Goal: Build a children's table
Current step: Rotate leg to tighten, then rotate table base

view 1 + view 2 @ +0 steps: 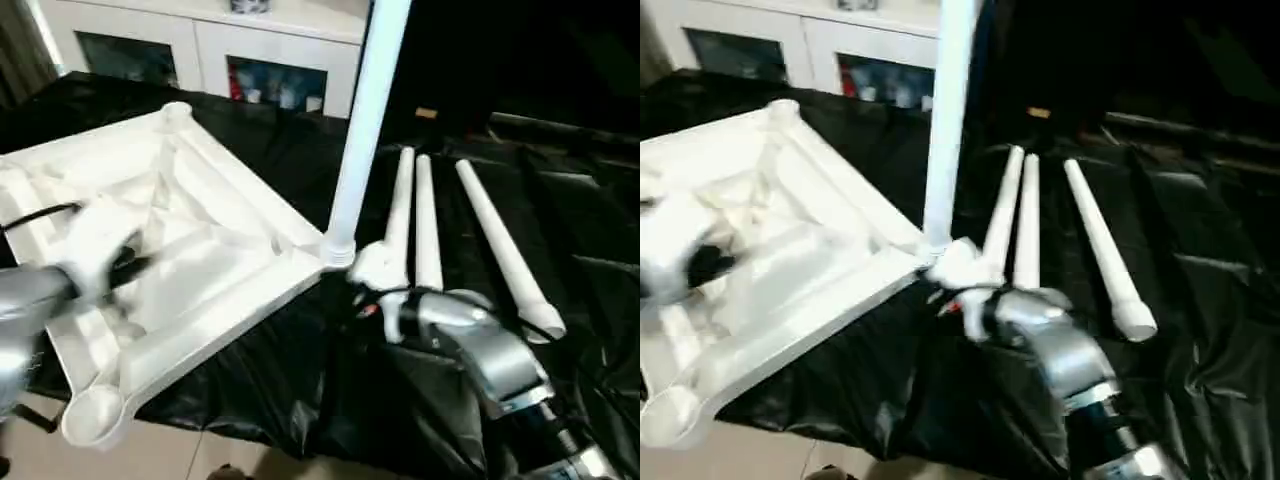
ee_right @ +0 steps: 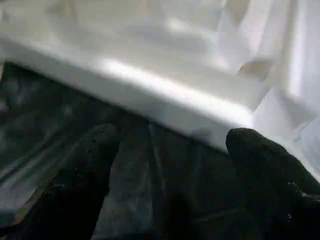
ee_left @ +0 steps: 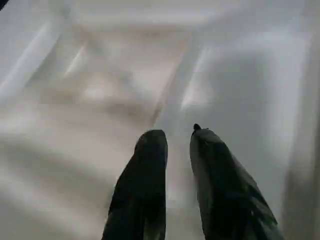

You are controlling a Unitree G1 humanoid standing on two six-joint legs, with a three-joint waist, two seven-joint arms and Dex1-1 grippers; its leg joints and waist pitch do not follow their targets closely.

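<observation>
Right, from the head camera the white table top [image 1: 190, 230] lies upside down on the black sheet [image 1: 300, 370], ribbed underside up, round corner sockets showing at its far and near corners. One leg [image 1: 365, 120] stands upright in the corner socket nearest the middle of the scene, and three more legs [image 1: 425, 215] lie side by side on the sheet just beyond it, two close together and the third angled apart. The left arm [image 1: 40, 300] reaches in over the table top's ribs, and the right arm [image 1: 480, 350] sits low beside the standing leg's base. A white cabinet [image 1: 210, 45] with glass doors stands behind. Over to the left wrist: the left gripper [image 3: 178, 137] hangs above the ribbed underside, black fingers a narrow gap apart, nothing between them. And the right wrist: the right gripper [image 2: 175, 140] spread wide, empty, black sheet beneath, facing the table top's outer edge.
</observation>
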